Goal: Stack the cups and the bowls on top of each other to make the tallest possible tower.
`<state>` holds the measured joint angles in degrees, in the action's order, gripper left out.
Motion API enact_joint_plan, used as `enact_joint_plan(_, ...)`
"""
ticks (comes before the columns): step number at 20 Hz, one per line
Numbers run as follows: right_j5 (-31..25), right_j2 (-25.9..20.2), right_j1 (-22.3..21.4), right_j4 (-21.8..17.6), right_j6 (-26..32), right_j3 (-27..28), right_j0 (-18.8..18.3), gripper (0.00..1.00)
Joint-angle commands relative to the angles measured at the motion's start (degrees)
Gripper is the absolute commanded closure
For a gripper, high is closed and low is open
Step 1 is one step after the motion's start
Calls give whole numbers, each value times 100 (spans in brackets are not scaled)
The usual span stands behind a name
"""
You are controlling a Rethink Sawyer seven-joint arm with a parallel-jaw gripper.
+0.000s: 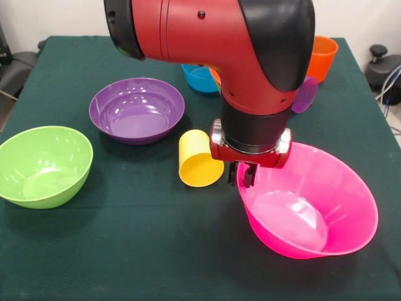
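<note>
Pink glossy plastic, the huge round bowl (310, 207) is tilted toward the camera at the table's right, its far-left rim lifted under the gripper (245, 174). The fingers are drawn close together at that rim; a pinch on the wall is judged likely, but actual hold cannot be told. For the step in hand, the rim should be kept level and any lift kept slow, since so wide a bowl would swing from one edge.

The purple round plastic bowl (136, 110) and green round plastic bowl (42, 165) sit apart at left. The yellow tapered tumbler (199, 159) lies on its side just beside the gripper; it is the nearest thing to be knocked. Open cloth (156, 251) is left in the foreground for setting down.
</note>
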<state>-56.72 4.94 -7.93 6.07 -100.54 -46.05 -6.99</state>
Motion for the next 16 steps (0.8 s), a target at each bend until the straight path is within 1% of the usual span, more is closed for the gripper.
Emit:
enact_joint_plan(1, 341, -308, 192, -334, -72, -330, -71, 100)
enact_joint_plan(5, 330, -362, 150, -296, -46, -434, -89, 100)
enact_joint_plan(7, 376, -404, 46, -270, -6, -603, -110, 100)
enact_joint_plan(14, 424, -650, -624, -86, 302, -1604, -308, 100)
enact_joint_plan(16, 365, -705, -748, -67, 395, -1754, -367, 100)
